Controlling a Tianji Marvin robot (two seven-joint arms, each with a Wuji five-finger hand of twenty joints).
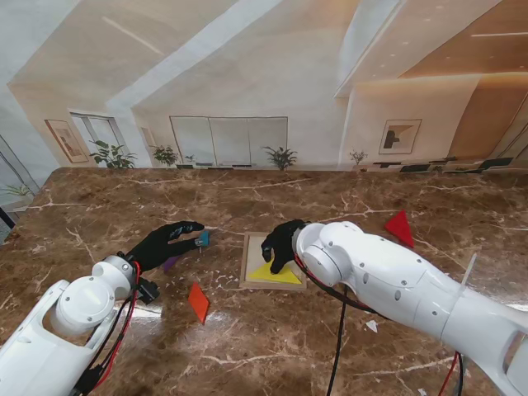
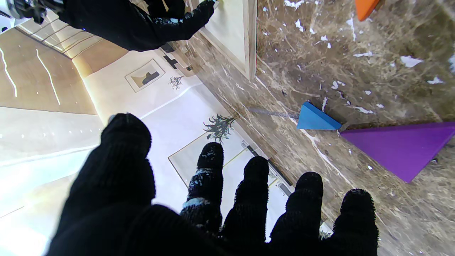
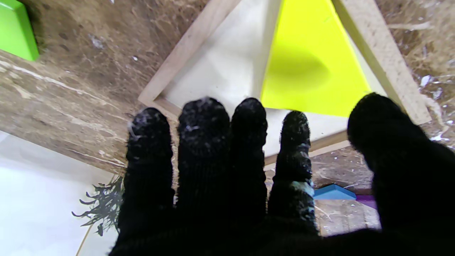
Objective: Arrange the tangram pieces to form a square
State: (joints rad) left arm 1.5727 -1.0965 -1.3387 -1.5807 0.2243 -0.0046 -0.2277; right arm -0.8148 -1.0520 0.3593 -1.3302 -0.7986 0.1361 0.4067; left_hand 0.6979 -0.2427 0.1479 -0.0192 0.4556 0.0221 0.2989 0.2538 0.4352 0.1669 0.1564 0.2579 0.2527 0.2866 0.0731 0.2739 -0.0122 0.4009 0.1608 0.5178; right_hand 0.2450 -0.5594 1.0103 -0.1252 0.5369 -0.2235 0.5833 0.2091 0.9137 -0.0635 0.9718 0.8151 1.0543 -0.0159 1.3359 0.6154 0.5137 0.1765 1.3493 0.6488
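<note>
One piece only, the yellow triangle, lies in the wooden tray, so we judge the square barely begun. From the stand, our right hand hangs over the tray with its fingers reaching down toward the yellow triangle, while our left hand stretches toward the blue piece with the purple piece just beside it; an orange piece lies nearer to us and a red piece sits well apart on the right. At the left wrist, the fingers are spread and hold nothing, and the blue piece and purple piece rest on the marble ahead, corners nearly touching. At the right wrist, the fingers are extended and empty over the tray, the yellow triangle tucked against one frame edge; a green piece lies outside. We seem to be between placements: next we likely must close the left hand on the blue or purple piece, carry it to the tray and seat it flush against the yellow edge.
</note>
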